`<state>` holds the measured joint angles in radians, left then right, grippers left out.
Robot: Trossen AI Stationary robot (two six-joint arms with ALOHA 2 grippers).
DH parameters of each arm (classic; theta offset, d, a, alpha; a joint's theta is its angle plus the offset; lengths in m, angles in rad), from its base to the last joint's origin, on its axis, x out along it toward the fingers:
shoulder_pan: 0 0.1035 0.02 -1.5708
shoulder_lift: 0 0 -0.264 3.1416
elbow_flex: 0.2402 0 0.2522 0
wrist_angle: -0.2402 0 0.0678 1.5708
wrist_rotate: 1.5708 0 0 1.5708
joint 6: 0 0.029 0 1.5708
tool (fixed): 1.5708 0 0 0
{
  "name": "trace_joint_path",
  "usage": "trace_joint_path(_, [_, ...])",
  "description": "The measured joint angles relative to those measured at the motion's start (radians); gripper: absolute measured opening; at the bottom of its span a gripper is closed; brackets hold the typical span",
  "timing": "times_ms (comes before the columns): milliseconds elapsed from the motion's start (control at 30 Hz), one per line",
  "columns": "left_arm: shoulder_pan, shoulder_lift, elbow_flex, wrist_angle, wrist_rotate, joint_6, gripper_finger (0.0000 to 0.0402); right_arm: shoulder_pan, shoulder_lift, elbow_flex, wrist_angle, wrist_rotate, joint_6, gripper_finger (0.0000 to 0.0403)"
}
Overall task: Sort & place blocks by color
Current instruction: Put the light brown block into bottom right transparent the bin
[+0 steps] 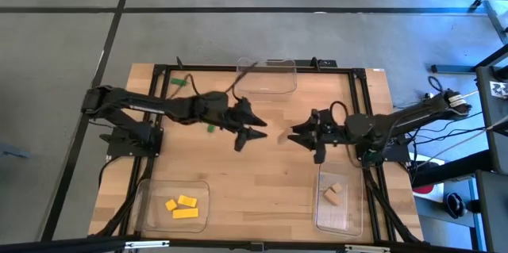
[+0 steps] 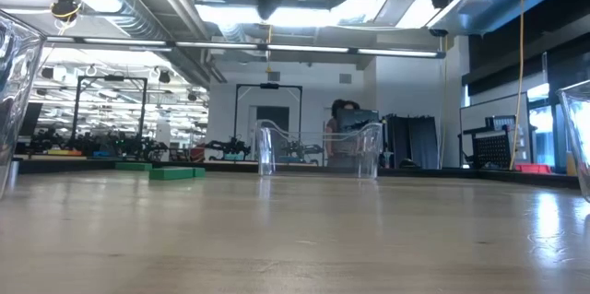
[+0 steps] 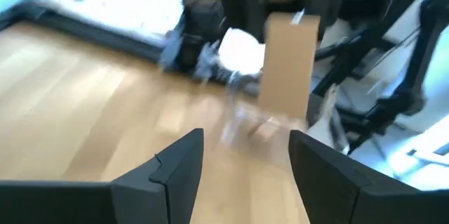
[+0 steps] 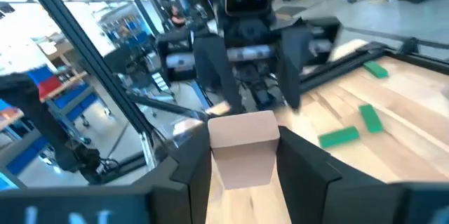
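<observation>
- Fingers of right gripper [image 4: 242, 157] clamped on a plain tan wooden block [image 4: 243, 147], held above mid-counter [image 1: 262, 182].
- Left gripper [image 1: 255, 124] fingers spread, released, facing it.
- Three green blocks [image 4: 349, 121] lie on the counter.
- Yellow blocks [image 1: 182, 206] in near-left clear plastic tray [image 1: 147, 209].

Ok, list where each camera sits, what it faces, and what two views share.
High: overhead, straight down on table; both arms show.
Low: at tabletop height, looking across into the room; arms barely show at top.
Left wrist: past the open left gripper toward the tan block.
Right wrist: on the right gripper, shut on the tan block.
Shared: both wrist views show that block.
</observation>
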<state>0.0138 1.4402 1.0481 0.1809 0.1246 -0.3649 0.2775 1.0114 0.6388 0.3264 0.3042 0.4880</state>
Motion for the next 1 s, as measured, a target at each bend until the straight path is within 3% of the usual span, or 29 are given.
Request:
trace_joint_path(200, [0.047, -0.164, -0.001, -0.198, -0.028, 0.049, 0.0201, 0.000, -0.164, 0.000, -0.221, 0.006, 0.005, 0.0132])
trace_joint_path(333, [0.041, -0.284, -0.032, -0.232, -0.133, 0.088, 0.0199, 0.000, -0.244, 0.000, -0.350, 0.006, 0.038, 0.0132])
trace_joint_path(700, [-0.049, -0.585, -0.419, 0.172, -0.357, 0.027, 0.0198, -0.001, -0.301, 0.000, -0.406, 0.007, 0.032, 0.0132])
trace_joint_path(1000, [-0.049, -0.646, -0.467, 0.195, -0.378, 0.085, 0.0198, -0.001, -0.296, -0.001, -0.399, 0.006, 0.034, 0.0132])
